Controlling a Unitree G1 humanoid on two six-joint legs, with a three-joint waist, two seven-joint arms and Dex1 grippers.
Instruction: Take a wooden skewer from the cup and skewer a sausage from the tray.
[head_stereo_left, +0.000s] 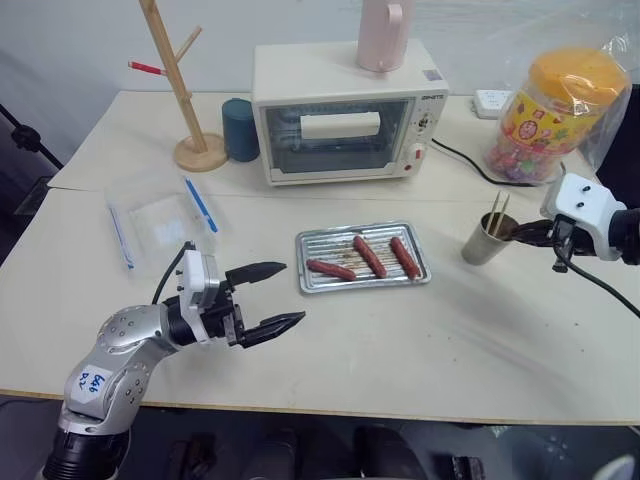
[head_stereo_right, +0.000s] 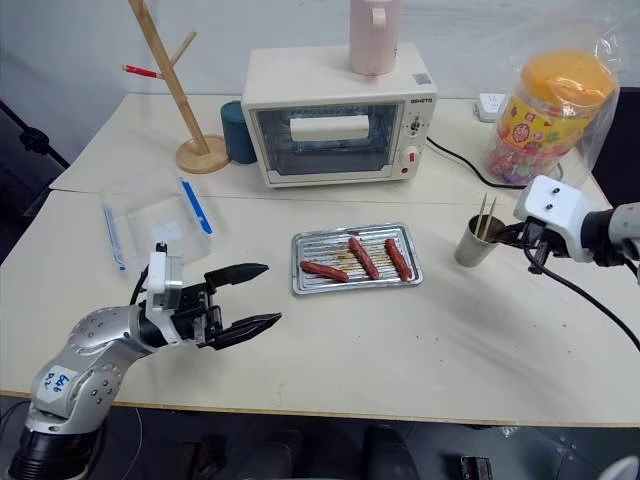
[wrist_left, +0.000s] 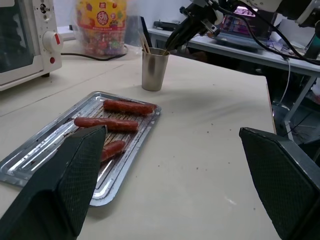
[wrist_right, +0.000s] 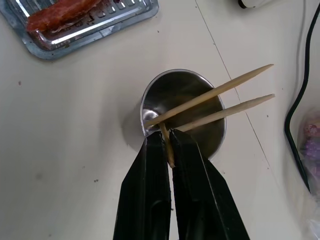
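Note:
A small metal-grey cup (head_stereo_left: 485, 242) stands to the right of the silver tray (head_stereo_left: 322, 242), with pale skewers sticking out of it. My right gripper (wrist_right: 167, 134) sits at the cup's rim (wrist_right: 150, 107), shut on one thin wooden skewer (wrist_right: 168, 150) pinched between its black fingers. Two other skewers (wrist_right: 220, 90) lean across the cup's mouth. Three reddish-brown sausages (head_stereo_left: 369, 256) lie side by side in the tray. My left gripper (head_stereo_left: 293, 293) hovers open over the table, left of the tray, holding nothing.
A white toaster oven (head_stereo_left: 340, 115) with a pink jug (head_stereo_left: 385, 35) on top stands at the back. A dark blue cylinder (head_stereo_left: 240, 130) and a wooden tree stand (head_stereo_left: 180, 90) are to its left. A clear plastic box (head_stereo_left: 160, 220) lies at the left. A bagged candy jar (head_stereo_left: 555, 115) and a black cable (head_stereo_left: 455, 160) are behind the cup.

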